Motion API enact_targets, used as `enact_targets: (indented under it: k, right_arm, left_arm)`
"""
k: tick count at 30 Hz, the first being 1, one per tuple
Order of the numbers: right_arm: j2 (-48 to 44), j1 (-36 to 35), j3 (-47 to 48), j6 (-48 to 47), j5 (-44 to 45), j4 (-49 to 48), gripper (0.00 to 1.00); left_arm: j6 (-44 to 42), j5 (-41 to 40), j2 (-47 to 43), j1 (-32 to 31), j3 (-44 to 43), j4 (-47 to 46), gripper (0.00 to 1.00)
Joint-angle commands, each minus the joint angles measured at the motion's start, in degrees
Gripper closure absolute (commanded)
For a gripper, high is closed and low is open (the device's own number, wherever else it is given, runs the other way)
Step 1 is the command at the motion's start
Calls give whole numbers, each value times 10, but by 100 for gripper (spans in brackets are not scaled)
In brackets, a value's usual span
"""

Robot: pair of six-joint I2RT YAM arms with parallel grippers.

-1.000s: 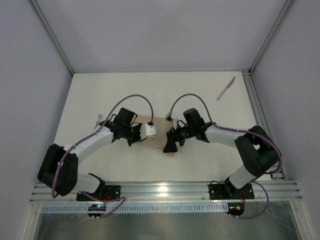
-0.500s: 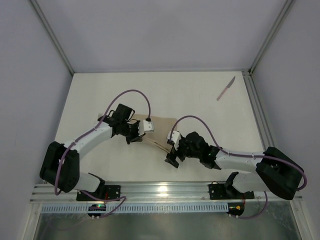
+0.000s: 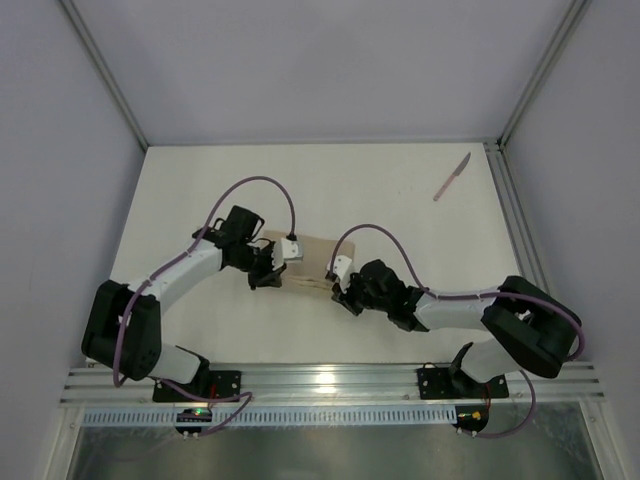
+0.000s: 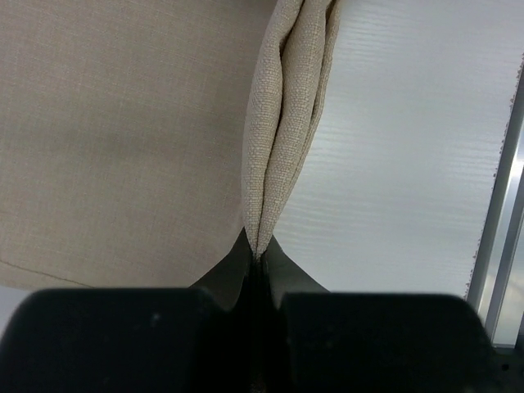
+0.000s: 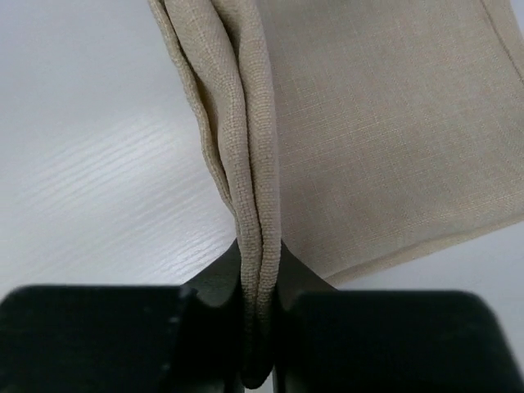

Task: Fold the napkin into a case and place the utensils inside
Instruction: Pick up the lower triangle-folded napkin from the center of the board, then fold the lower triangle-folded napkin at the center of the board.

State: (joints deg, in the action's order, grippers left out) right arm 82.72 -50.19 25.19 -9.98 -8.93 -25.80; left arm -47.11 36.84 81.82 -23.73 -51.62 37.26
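Currently I log: napkin (image 3: 315,262) part-folded, left gripper (image 4: 256,250) and right gripper (image 5: 259,270) each pinching a layered edge; case not yet formed, knife (image 3: 452,177) well apart, uninserted.

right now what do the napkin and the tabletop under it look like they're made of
The beige cloth napkin: woven fabric, linen-like, matte; the crossed threads show and it bunches in soft folds. The white tabletop: hard, glossy sheet, perhaps laminate or plastic; fine parallel ridges catch the light.
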Motion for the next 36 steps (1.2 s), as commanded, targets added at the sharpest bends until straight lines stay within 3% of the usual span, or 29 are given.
enact_targets:
  k: [1,2,4,7,11,17,22,24,26,28,30,33,35,36]
  right_arm:
    - [-39,1,30,22,-29,23,91]
    - [-45,1,47,29,-46,55,96]
    - [-53,11,76,55,-112,141,96]
    - [-47,42,84,99,-196,188,96]
    - [-12,111,77,167,-288,179,96]
    - [73,171,103,196,-361,194,96]
    - [121,198,107,220,-385,187,96]
    - [137,201,119,211,-381,203,96]
    - [145,202,135,201,-389,222,96]
    - [148,202,151,191,-380,246,96]
    - [145,202,156,176,-369,254,95]
    - [146,202,166,167,-369,280,88]
    - [144,202,173,166,-367,291,75]
    - [141,202,176,158,-364,300,62]
  left_arm:
    - [-11,34,4,9,-12,36,100]
    - [-11,36,1,12,-9,41,100]
    - [0,50,-12,16,-5,52,100]
    - [23,60,-25,17,-4,77,100]
    - [46,52,-9,17,-12,81,98]
    - [47,34,123,28,-98,111,94]
    - [40,36,193,46,-158,124,77]
    - [41,29,199,46,-158,114,65]
    - [46,22,201,46,-156,94,64]
    - [55,22,200,47,-153,84,75]
    - [75,24,193,47,-147,68,93]
    - [80,26,182,54,-138,62,99]
    - [85,21,180,57,-133,63,100]
    - [85,19,182,58,-128,65,100]
